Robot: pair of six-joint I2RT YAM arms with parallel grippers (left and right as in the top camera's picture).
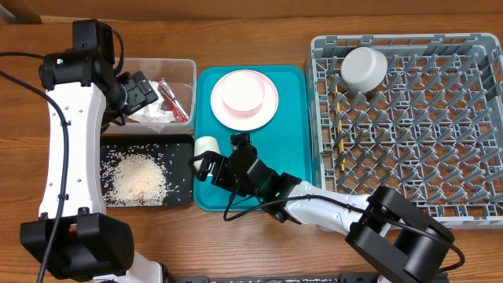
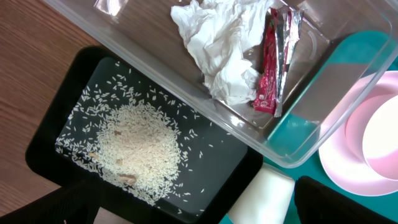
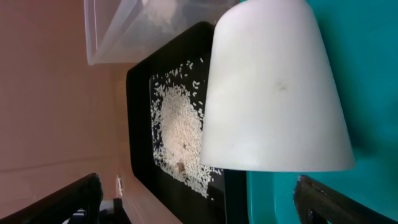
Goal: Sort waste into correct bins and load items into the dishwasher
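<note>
Wooden table (image 1: 236, 31) seen from above: teal tray (image 1: 295, 149) at centre, two bins along its left edge, one grey dish rack (image 1: 424, 41) at its right.

The right gripper (image 1: 218, 154), jaws wide and empty, sits at one small white cup (image 1: 207, 145) on the teal tray's left edge, just beside the black tray (image 1: 185, 196). Whether it touches the cup cannot be told.

The cup looks smooth and tapered. It should be centred between the fingers, gripped gently on the wider part, and lifted clear of the tray lip.

The left gripper (image 1: 145, 90), also wide and empty, hovers over the clear tub (image 1: 189, 71).

- **Clear tub:** one tissue (image 2: 217, 50) and one red wrapper (image 2: 268, 68).
- **Black tray:** one rice heap (image 1: 141, 177).
- **Teal tray:** one pink plate (image 1: 267, 110) carrying one pink bowl (image 1: 242, 90).
- **Rack:** one grey bowl (image 1: 363, 67) in the far-left corner, and apparently two chopsticks (image 1: 341, 145) among the pegs near the left edge.
</note>
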